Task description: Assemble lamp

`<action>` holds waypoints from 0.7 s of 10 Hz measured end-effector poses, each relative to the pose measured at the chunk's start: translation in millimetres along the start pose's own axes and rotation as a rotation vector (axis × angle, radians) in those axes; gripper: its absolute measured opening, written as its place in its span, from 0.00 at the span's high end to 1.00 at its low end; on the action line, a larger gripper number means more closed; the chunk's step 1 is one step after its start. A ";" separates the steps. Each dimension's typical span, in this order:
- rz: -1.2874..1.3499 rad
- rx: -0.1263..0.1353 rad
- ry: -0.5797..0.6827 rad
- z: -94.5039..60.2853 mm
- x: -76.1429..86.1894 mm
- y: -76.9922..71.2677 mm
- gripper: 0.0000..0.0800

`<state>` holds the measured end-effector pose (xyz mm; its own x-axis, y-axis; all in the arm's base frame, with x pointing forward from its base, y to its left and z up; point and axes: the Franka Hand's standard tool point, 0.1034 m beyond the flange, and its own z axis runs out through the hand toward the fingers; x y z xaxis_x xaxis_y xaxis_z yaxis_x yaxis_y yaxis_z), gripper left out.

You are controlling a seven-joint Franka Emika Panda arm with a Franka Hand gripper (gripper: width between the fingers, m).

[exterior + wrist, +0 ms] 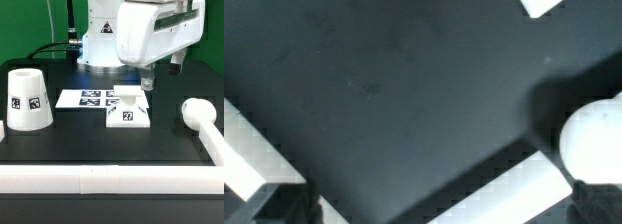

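The flat square base (130, 111) lies on the black table, right of middle. The tapered shade (28, 100) stands at the exterior view's left. The round-headed bulb stem (199, 113) lies at the right by the white wall; its round head also shows in the wrist view (598, 140). My gripper (148, 84) hangs well above the table, to the right of the base, apart from it. In the wrist view the gripper (423, 212) is open and holds nothing, with dark table between the fingers (260, 205).
The marker board (84, 98) lies between shade and base. A white wall (110, 181) runs along the table's front and right sides. A white strip (246, 150) and a white corner (544, 6) show in the wrist view; I cannot tell what they are.
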<state>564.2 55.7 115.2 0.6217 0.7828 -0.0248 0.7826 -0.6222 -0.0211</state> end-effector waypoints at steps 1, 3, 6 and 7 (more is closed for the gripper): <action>0.000 0.000 0.000 0.0 0.0 0.0 0.13; 0.000 0.000 0.000 0.0 0.0 0.0 0.13; 0.014 0.002 -0.006 11.4 -47.1 -19.5 0.13; 0.026 -0.002 -0.004 15.4 -65.2 -29.7 0.13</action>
<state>499.9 23.0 102.0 0.6415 0.7666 -0.0293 0.7664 -0.6421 -0.0183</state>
